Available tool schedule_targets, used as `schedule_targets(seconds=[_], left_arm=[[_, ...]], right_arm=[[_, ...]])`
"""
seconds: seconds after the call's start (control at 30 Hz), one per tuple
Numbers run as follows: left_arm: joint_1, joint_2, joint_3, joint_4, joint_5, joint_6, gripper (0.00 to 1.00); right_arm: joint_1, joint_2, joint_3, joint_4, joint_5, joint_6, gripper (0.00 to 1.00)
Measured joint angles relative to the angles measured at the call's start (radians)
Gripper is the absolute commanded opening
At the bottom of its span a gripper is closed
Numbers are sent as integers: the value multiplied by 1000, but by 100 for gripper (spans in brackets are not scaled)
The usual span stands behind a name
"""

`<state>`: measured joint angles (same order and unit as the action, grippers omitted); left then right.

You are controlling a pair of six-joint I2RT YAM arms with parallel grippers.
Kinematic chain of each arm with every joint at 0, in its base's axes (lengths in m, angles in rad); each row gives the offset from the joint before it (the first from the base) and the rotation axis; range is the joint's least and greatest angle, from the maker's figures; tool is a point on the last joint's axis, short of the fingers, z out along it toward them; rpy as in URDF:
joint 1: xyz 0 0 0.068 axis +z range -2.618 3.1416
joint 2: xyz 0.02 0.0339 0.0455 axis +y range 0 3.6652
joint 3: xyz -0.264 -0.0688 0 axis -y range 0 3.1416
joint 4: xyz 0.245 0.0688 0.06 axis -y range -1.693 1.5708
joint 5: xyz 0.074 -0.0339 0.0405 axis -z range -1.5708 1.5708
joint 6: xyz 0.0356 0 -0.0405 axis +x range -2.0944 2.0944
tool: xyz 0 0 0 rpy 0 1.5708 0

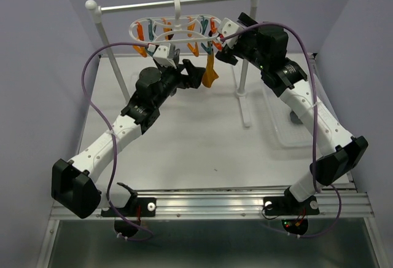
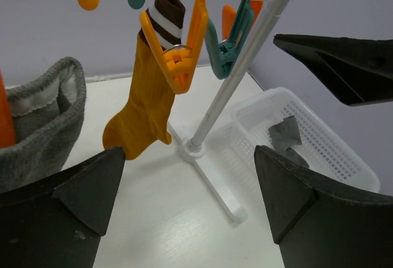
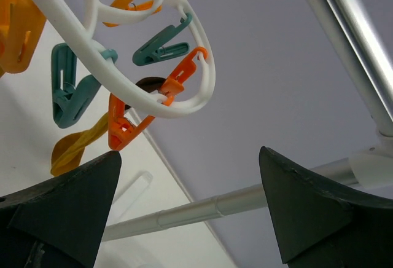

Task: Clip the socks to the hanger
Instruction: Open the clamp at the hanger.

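Both tools spread wide, with nothing between the fingers: left gripper (image 2: 187, 157) on the near side of the hanger (image 1: 177, 23), a little under its clips, and right gripper (image 3: 189, 155) raised beneath the right end of the white frame, pointing about level. Hung by its hook on the rail of the metal stand (image 1: 178, 2) at the back of the table (image 1: 184, 145). Clipped already: one mustard sock (image 2: 147, 108) with dark and white stripes on the cuff, pinched at the cuff in an orange clip (image 2: 181, 59), dangling toe down, apart from the fingers of the left gripper. Just beside it a teal clip (image 2: 227, 47), carrying no sock. At the left border of the left wrist view a grey sock (image 2: 43, 120), cuff upward, very near to the left finger; not possible to tell whether hung on a clip or touching that finger. Lying in the clear basket (image 1: 282, 136) at the right side of the table: a second grey sock (image 2: 285, 134), well apart from both grippers.
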<state>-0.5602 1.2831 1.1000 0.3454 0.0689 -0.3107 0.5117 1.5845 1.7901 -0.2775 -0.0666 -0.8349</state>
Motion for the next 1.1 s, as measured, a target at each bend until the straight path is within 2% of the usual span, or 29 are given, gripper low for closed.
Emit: schedule_targets(seconds=[0.3,0.57,0.7,1.1], left_arm=[[31,5,10,-6,-93,0,99],[39,2,10,-8,-138,-2,99],[39,-6,10,-14,-159,3,99],[118,-16,10,-24,-193,14,99]], right_arm=[[0,-2,0,0,-71,-60,100],[0,-11,-18,26,-61,89,100],[0,-34,-60,53,-61,109,100],[0,-45,-89,88,-112,-28,99]])
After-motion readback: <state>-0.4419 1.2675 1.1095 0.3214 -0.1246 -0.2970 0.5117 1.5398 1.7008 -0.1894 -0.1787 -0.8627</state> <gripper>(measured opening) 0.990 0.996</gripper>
